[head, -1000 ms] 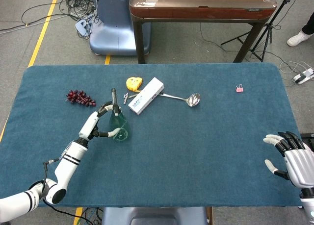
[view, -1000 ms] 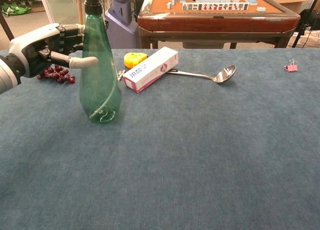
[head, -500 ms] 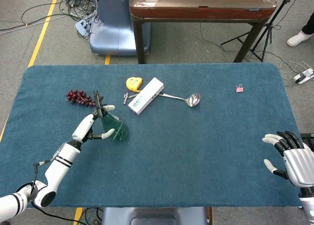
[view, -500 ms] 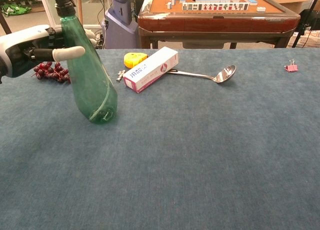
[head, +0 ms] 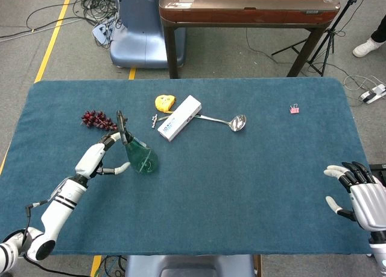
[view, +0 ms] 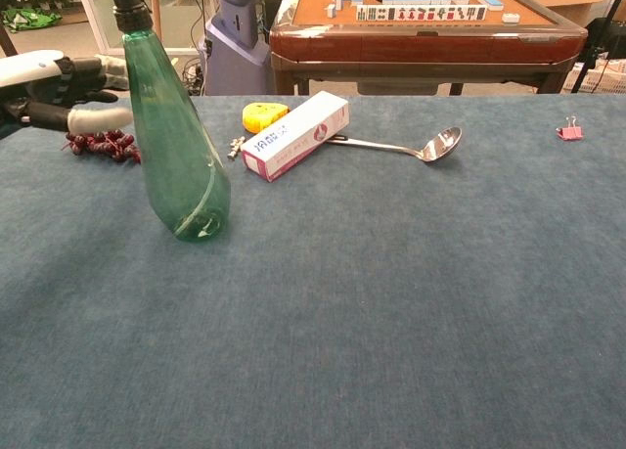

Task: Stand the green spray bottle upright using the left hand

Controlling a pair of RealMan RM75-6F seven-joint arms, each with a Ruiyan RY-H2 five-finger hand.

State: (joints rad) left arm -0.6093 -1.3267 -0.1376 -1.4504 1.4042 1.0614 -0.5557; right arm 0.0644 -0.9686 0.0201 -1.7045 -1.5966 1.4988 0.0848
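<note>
The green spray bottle [head: 137, 153] [view: 176, 146] stands on its base on the blue table [head: 241, 186], upright, its black nozzle on top. My left hand [head: 96, 158] [view: 49, 87] is just left of it with fingers spread. Its thumb reaches toward the bottle's side and a finger lies near the neck; I cannot tell whether they touch. It does not wrap the bottle. My right hand [head: 356, 195] hovers open at the table's front right corner, far from the bottle, and holds nothing.
Dark grapes [head: 99, 120] [view: 103, 144] lie behind the left hand. A yellow tape measure [head: 163, 101], a white box [head: 180, 117] and a metal ladle [head: 232, 121] lie behind and right of the bottle. A pink clip [head: 294, 108] sits far right.
The left hand has drawn back to the left, off the bottle. The bottle, tilted a second ago, came upright with the hand and now stands that way. The right hand has not moved.
</note>
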